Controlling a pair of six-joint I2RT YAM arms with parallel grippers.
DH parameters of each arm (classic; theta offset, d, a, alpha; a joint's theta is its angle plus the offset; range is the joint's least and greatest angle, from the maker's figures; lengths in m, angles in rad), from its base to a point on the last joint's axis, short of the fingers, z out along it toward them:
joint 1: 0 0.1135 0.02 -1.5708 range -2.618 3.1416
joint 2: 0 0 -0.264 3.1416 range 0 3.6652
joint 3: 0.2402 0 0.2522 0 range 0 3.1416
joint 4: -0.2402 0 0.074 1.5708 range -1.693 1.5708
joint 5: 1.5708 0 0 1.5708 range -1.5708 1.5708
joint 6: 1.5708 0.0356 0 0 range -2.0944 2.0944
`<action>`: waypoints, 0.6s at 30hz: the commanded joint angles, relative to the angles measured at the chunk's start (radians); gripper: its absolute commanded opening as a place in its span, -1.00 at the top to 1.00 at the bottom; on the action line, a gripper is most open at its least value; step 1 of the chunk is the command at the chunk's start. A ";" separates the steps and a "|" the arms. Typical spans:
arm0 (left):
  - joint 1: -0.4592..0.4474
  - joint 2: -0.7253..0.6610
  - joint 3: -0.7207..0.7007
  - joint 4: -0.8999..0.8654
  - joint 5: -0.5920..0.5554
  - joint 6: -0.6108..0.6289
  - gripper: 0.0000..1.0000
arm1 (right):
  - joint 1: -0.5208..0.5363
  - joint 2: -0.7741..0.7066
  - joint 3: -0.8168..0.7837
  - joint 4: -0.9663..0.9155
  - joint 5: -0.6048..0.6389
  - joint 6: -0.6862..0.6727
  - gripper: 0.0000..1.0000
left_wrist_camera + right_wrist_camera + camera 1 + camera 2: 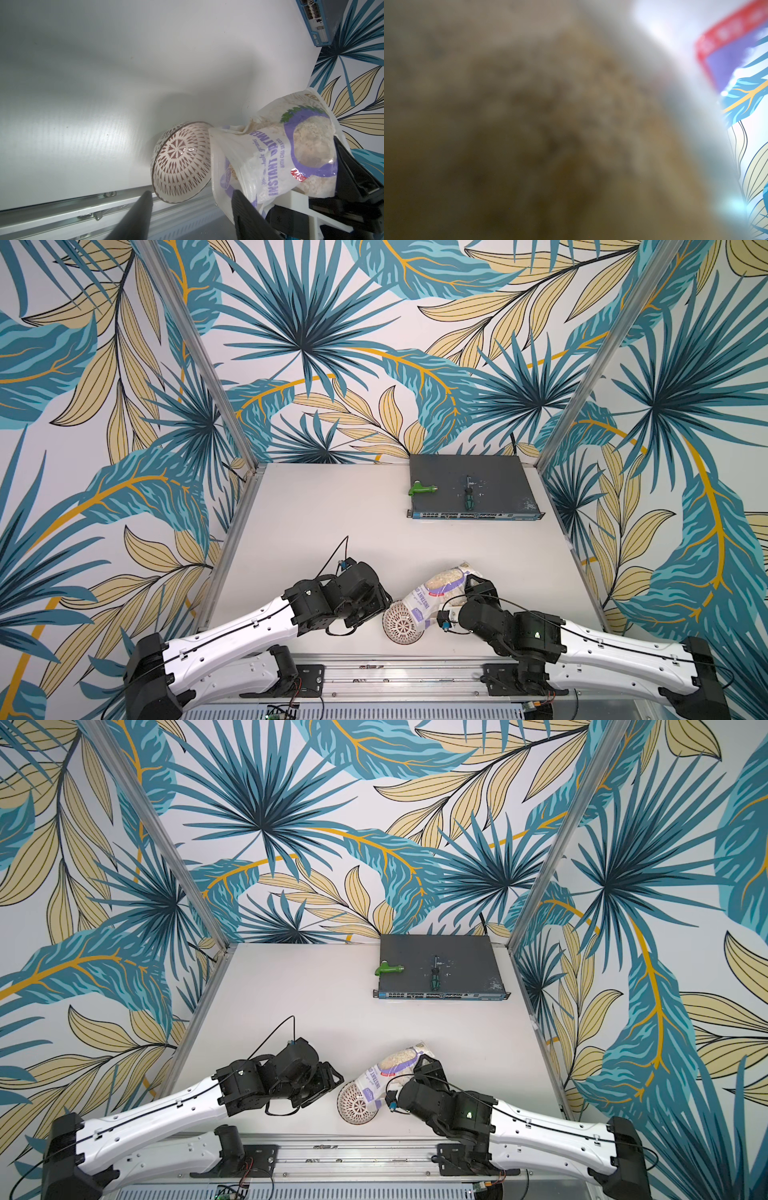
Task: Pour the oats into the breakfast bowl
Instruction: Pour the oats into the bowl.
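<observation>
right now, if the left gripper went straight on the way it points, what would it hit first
Most likely the breakfast bowl, dead ahead between the open fingers of the left gripper; the instant oatmeal pouch may brush one finger. Depth is unclear.

Wrapped on three sides in leaf-print walls (pixel 316 344), teal and sand fronds on white. Framed by two slanting aluminium posts (pixel 197 352). Down below, onto a plain white tabletop (pixel 324 522), evenly lit, softly shadowed.

The table (pixel 311 531) holds one bowl (pixel 401 626), one oats pouch (pixel 436 593), one switch (pixel 498 472), one screwdriver (pixel 470 499) and one green tap (pixel 419 489).
</observation>
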 commanded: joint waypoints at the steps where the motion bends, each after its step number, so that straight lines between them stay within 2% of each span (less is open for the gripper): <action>1: -0.003 -0.004 0.010 0.015 -0.013 -0.005 -0.28 | 0.015 -0.017 0.047 0.087 0.119 0.014 1.00; 18: -0.004 -0.003 -0.002 0.022 -0.010 -0.025 -0.28 | 0.066 -0.004 0.051 0.084 0.176 0.002 1.00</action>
